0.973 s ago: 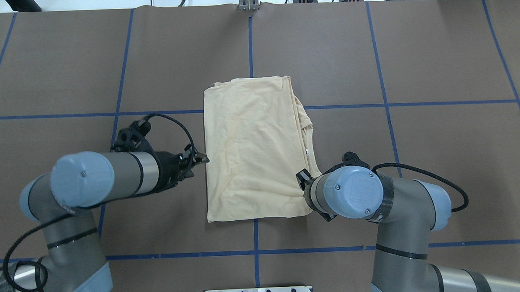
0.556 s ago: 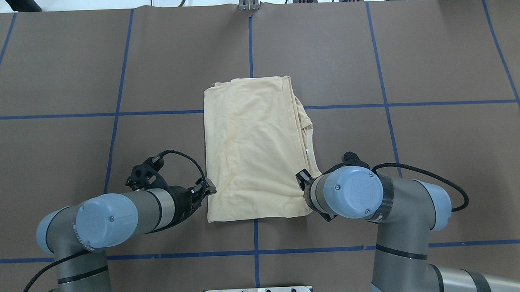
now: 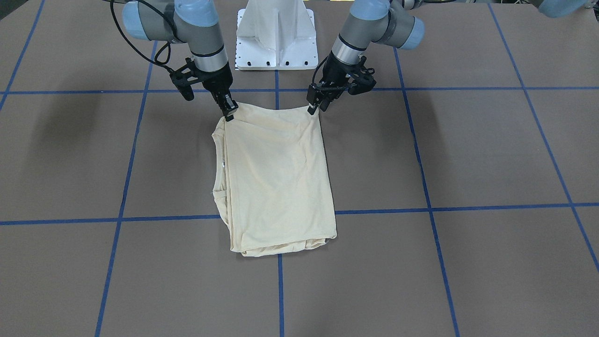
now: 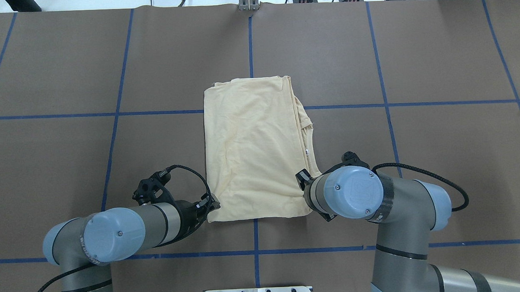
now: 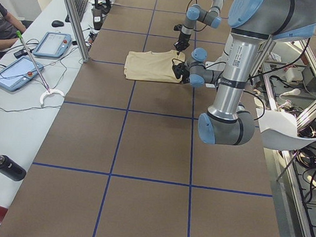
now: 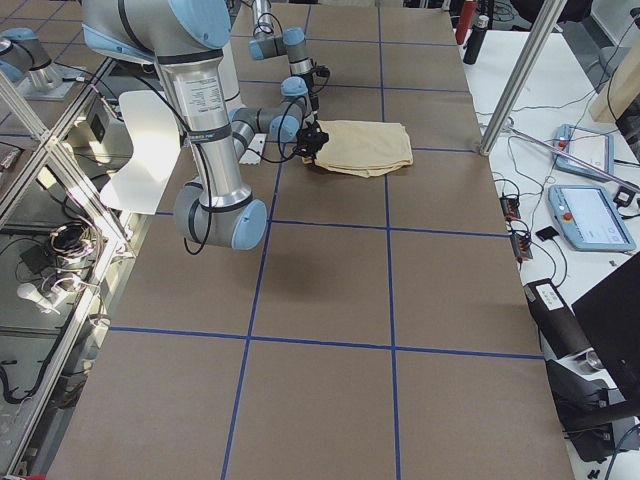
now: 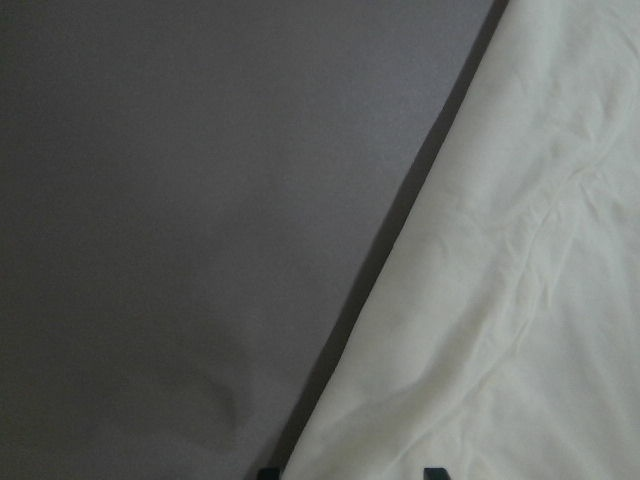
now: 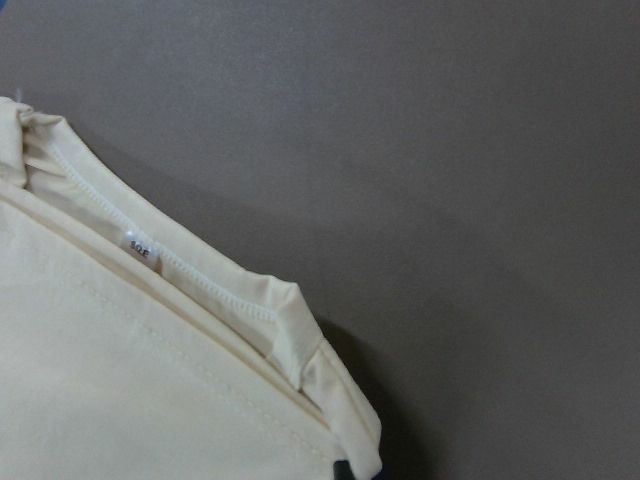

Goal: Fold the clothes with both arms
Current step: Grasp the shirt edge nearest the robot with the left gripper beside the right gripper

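Observation:
The cream-yellow shirt (image 4: 256,150) lies folded in a rectangle at the table's middle, print hidden; it also shows in the front view (image 3: 276,182). Its white neck label (image 8: 140,247) shows at the collar edge. My left gripper (image 4: 211,207) is low at the shirt's near left corner. It is open, with fabric (image 7: 500,300) between its two tips (image 7: 347,472), and shows in the front view (image 3: 312,108). My right gripper (image 3: 229,113) is shut on the shirt's near right corner. In the overhead view it is hidden under its wrist (image 4: 352,192).
The white pedestal base (image 3: 276,32) stands just in front of the shirt's near edge. Blue tape lines (image 4: 249,42) cross the brown table cover. A side bench with tablets (image 5: 17,71) and a metal post (image 5: 73,15) runs along the far table edge.
My left arm has swung back along the shirt's left edge, from its middle to its near left corner. The right arm and the shirt have not moved.

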You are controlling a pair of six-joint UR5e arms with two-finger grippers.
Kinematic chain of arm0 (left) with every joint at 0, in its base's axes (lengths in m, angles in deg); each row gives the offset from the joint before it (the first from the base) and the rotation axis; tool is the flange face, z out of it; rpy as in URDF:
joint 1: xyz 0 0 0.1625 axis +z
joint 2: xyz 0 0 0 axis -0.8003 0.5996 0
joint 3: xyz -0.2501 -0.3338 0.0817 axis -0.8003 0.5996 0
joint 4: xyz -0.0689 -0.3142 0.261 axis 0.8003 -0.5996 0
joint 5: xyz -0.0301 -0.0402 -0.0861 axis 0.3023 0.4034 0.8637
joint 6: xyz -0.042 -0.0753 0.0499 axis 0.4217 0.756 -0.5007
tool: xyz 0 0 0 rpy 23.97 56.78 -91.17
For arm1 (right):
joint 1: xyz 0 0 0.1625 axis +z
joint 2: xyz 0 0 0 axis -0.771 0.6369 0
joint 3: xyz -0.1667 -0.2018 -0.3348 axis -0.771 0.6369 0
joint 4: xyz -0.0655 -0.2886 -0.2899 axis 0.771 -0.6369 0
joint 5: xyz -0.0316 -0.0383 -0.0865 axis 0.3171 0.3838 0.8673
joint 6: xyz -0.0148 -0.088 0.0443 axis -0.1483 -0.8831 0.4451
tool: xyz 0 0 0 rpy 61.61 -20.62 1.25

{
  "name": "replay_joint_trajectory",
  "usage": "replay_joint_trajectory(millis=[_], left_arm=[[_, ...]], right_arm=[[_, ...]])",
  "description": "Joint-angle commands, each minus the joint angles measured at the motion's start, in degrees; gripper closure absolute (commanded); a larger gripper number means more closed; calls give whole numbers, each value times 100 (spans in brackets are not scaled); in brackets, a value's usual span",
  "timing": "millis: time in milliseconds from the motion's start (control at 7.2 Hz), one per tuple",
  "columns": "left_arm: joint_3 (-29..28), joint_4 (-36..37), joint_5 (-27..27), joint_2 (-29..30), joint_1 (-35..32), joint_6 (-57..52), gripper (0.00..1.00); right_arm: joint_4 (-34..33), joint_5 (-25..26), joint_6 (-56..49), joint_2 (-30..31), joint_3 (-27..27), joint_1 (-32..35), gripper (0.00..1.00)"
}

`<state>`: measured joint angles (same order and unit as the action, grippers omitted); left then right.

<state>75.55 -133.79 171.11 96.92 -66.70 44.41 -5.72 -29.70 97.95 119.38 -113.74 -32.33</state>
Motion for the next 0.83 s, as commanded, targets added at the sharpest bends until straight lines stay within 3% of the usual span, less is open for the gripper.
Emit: replay_joint_trajectory(millis=[0, 139, 417, 695], left_arm=[[-1, 9, 5, -7, 150, 90, 47], [-18, 0, 5, -7, 185, 220, 58], [-44, 0, -4, -34, 185, 292, 100], [174, 0, 13, -34, 159, 274, 100]], right_arm=[[0, -9, 0, 9, -18, 9, 100], [0, -9, 0, 9, -18, 9, 100], [0, -9, 0, 26, -26, 9, 100], [0, -9, 0, 26, -26, 9, 100]])
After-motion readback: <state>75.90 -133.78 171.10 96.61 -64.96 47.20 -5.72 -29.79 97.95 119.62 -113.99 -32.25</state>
